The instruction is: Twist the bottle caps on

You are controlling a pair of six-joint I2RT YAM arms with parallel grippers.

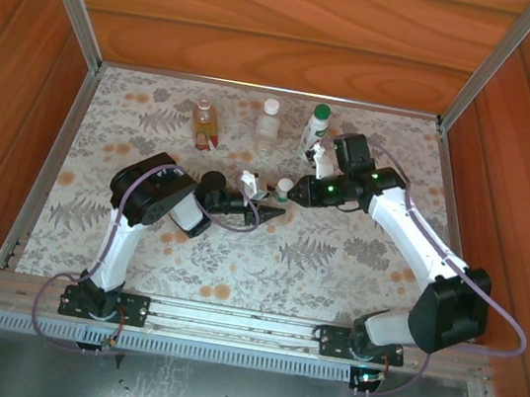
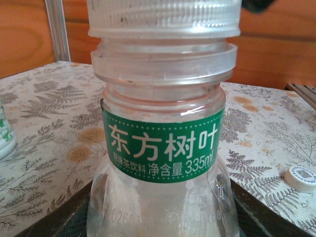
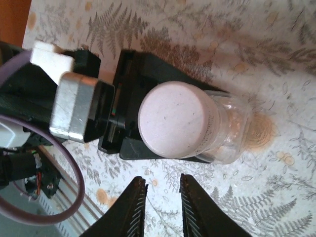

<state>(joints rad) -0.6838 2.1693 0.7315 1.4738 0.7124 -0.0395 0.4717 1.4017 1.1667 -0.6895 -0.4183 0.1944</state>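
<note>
Small clear bottle [image 2: 163,148] mid-table, upright, long axis vertical, white cap [image 3: 173,126] on top. Left gripper [image 1: 280,199] clamped round its body. Right gripper [image 3: 160,205] just beside the cap, fingers a narrow gap apart, empty. Three bottles [image 1: 268,127] line the far wall; bare table [image 1: 334,269] nearer and to both sides, but for a loose white cap.

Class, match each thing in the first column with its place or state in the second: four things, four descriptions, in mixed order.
1. amber bottle
2. white bottle
3. small clear bottle
4. loose white cap

a. gripped by the left gripper
b. lying on the table
c. leftmost of the three bottles at the back
d. wears the dark green cap

Pairs: 1-c, 2-d, 3-a, 4-b
</note>
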